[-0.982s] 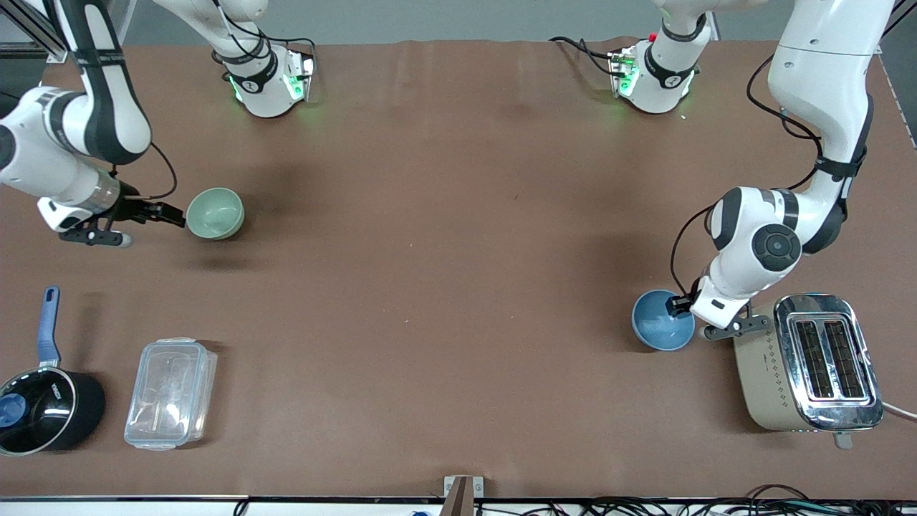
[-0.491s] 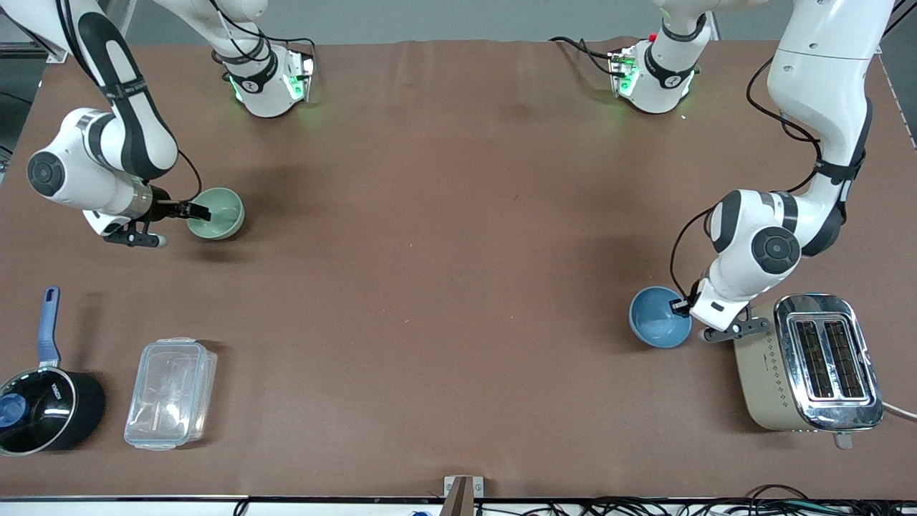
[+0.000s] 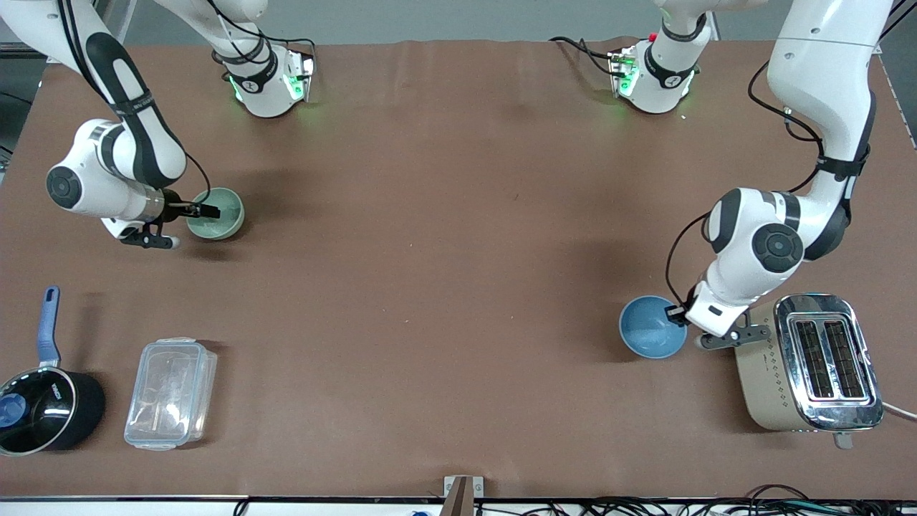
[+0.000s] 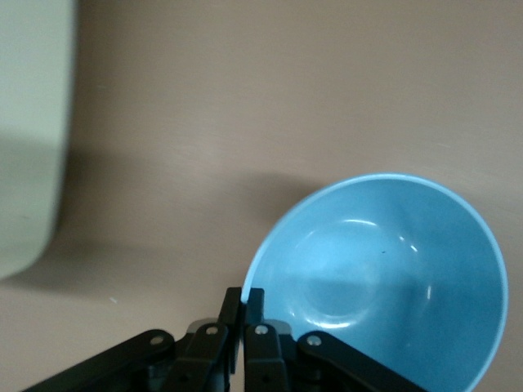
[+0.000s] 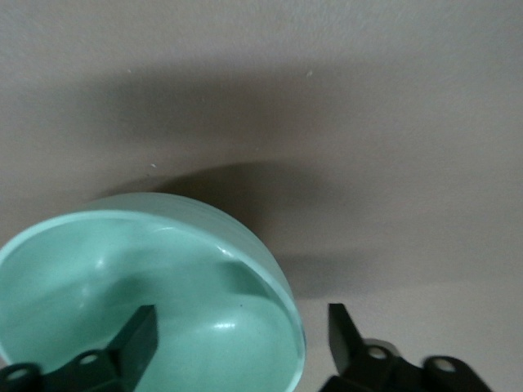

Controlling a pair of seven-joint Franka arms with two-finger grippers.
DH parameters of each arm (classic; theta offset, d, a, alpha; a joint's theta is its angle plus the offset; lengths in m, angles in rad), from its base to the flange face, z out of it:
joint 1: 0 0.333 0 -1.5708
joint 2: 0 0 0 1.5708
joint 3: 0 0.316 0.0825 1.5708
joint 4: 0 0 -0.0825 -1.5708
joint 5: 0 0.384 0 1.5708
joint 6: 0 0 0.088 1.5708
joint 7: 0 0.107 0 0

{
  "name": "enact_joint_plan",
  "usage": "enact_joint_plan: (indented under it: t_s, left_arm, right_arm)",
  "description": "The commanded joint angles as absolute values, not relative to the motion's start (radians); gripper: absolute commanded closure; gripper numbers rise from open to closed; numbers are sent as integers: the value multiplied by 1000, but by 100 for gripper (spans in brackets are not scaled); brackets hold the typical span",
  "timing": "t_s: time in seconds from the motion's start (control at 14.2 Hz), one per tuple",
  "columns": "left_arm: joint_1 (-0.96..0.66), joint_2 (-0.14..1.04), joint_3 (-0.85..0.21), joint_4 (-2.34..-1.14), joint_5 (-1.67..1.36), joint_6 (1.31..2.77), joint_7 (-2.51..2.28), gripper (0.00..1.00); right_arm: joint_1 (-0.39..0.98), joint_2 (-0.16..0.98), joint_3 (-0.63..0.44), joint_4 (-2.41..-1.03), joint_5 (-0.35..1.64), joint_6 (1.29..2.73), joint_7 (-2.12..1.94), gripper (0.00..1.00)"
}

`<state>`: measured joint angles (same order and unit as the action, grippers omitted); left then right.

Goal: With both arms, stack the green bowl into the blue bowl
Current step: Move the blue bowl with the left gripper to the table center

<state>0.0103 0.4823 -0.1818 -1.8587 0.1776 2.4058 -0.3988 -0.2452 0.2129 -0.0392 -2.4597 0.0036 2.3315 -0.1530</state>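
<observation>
We see the brown tabletop (image 3: 444, 287) with the two bowls well apart, one at each arm's end. At the left arm's end the toaster (image 3: 809, 362) stands just beside the blue bowl (image 3: 650, 327), and the left arm bends down over it. The left gripper (image 3: 675, 312) has its jaws pressed together on the bowl's rim, as the left wrist view shows with the blue bowl (image 4: 384, 286) pinched at its edge by the left gripper (image 4: 243, 304). Over the last second this bowl has shifted only slightly beside the toaster, so we judge the left arm to be only just starting to move it.

At the right arm's end, the saucepan (image 3: 43, 401) and the clear container (image 3: 170, 393) sit nearer the front camera than the green bowl (image 3: 216, 213). The right gripper (image 3: 208, 211) has moved in from beside the bowl until its jaws stand apart astride the rim, one finger inside and one outside, plain in the right wrist view of the green bowl (image 5: 155, 294) and the right gripper (image 5: 241, 335). They have not yet closed, so the green bowl rests on the tabletop.

We reckon the next move is closing on that rim, then lifting; a shallow pinch could let the bowl tilt.
</observation>
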Motion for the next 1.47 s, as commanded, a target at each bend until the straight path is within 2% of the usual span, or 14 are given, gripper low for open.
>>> enact_joint_plan:
  t_s: [0.0,0.07,0.14,0.21,0.28,0.49,0.63,0.84,0.98,1.12,1.4]
  left_arm:
    - [8,454,-248,-1797,183,2277,-492,100]
    - [6,454,-271,-1781,183,2258,-533,100]
    - [0,457,-300,-1773,183,2253,-584,100]
    - [-3,460,-328,-1767,183,2253,-632,100]
    - [-9,468,-359,-1753,183,2252,-685,100]
    - [-58,501,-400,-1724,184,2252,-808,100]
    - [-138,541,-402,-1700,183,2252,-917,100]
    - [-237,590,-400,-1666,186,2253,-1041,100]
    - [-303,606,-400,-1641,186,2255,-1098,100]
    - [-350,607,-400,-1623,183,2255,-1179,100]
    - [-466,641,-400,-1623,187,2264,-1268,100]
  right_arm:
    - [-265,206,-28,-2454,-11,2319,-161,60]
    - [-265,201,-28,-2450,-11,2315,-161,78]
    - [-265,196,-28,-2445,-11,2315,-161,87]
    - [-265,195,-28,-2438,-11,2310,-161,96]
    - [-267,195,-28,-2430,-11,2304,-161,99]
    - [-265,178,-28,-2421,-11,2295,-161,100]
    - [-265,129,-28,-2370,-11,2171,-161,100]
    - [-261,104,-25,-2165,-12,1862,-161,100]
    - [-253,104,-18,-2019,-11,1708,-161,100]
    - [-227,104,-17,-1907,-9,1617,-158,100]
    - [-175,107,-17,-1697,-11,1542,-158,100]
